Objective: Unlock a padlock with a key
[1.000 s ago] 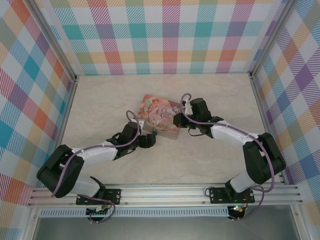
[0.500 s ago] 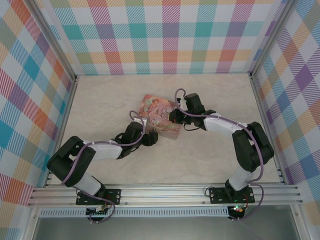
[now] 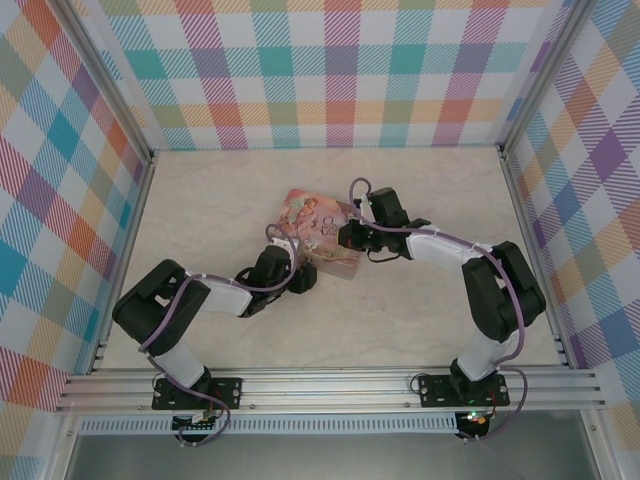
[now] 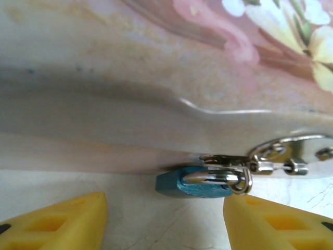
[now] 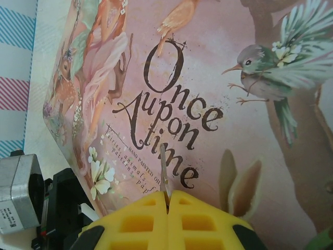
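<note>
The small blue padlock [image 4: 190, 186] hangs at the front wall of the pink tin [image 4: 156, 78]. Its silvery shackle [image 4: 216, 178] passes through the tin's metal hasp [image 4: 291, 156]. My left gripper [image 4: 165, 219] is open, its yellow fingers [image 4: 57, 221] on either side of the padlock and short of touching it. My right gripper [image 5: 167, 202] hovers over the tin's lid [image 5: 218, 94], shut on the thin silvery key [image 5: 163, 169], whose blade sticks out from the fingertips. From above, the left gripper [image 3: 303, 278] is at the tin's near edge and the right gripper [image 3: 346, 238] is over the tin [image 3: 315, 222].
The tin lies mid-table on the pale marbled surface [image 3: 430, 320]. Checked walls [image 3: 340, 70] enclose the back and both sides. The left arm's dark wrist [image 5: 36, 203] sits just beyond the tin's corner in the right wrist view.
The right gripper has moved left over the tin's lid with the key. The left arm has folded inward, with its gripper staying at the tin's near edge.
</note>
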